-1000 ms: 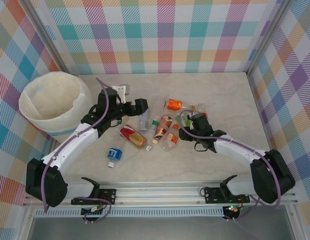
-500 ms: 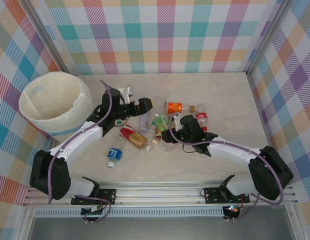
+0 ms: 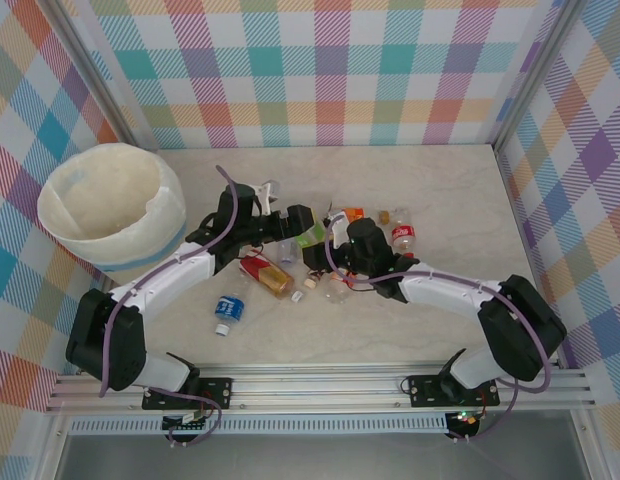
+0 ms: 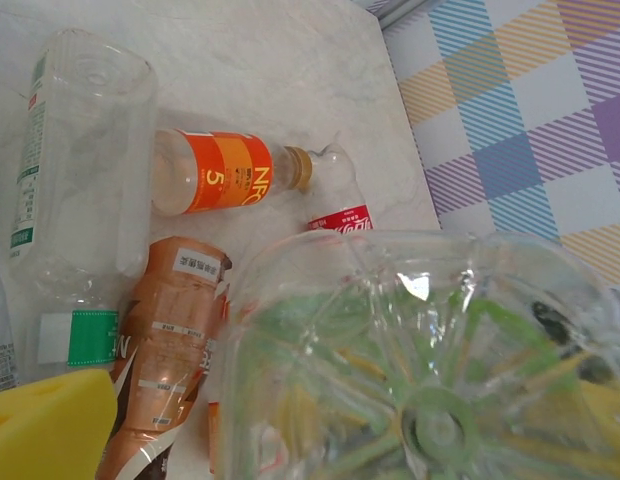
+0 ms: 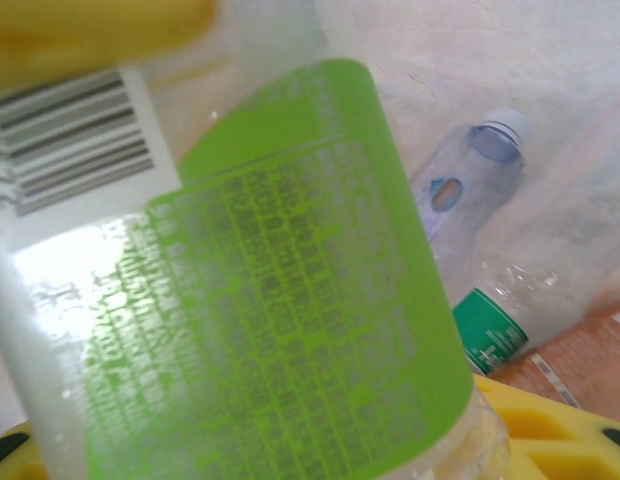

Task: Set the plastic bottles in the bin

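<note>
My right gripper [image 3: 332,243] is shut on a clear plastic bottle with a bright green label [image 3: 311,236], held above the table's middle. That label [image 5: 290,300] stands between yellow pads [image 5: 90,30] in the right wrist view. My left gripper [image 3: 296,224] is open, its yellow pads [image 4: 50,425] either side of this bottle's ribbed base [image 4: 420,370]. More plastic bottles lie below: orange-labelled [image 4: 225,173], brown-labelled and crushed [image 4: 165,330], clear with a green band [image 4: 75,170], red-labelled [image 4: 342,218]. The white bin [image 3: 140,245] stands at the far left.
A blue-labelled bottle [image 3: 228,308] lies alone near the front, left of centre. A red-labelled brown one [image 3: 278,283] lies under the left arm. A red-labelled bottle [image 3: 402,232] is right of the pile. Checked walls enclose the table.
The right gripper has carried the green-labelled bottle up and to the left, to meet the left gripper. The left gripper has moved right, onto the bottle's base.
</note>
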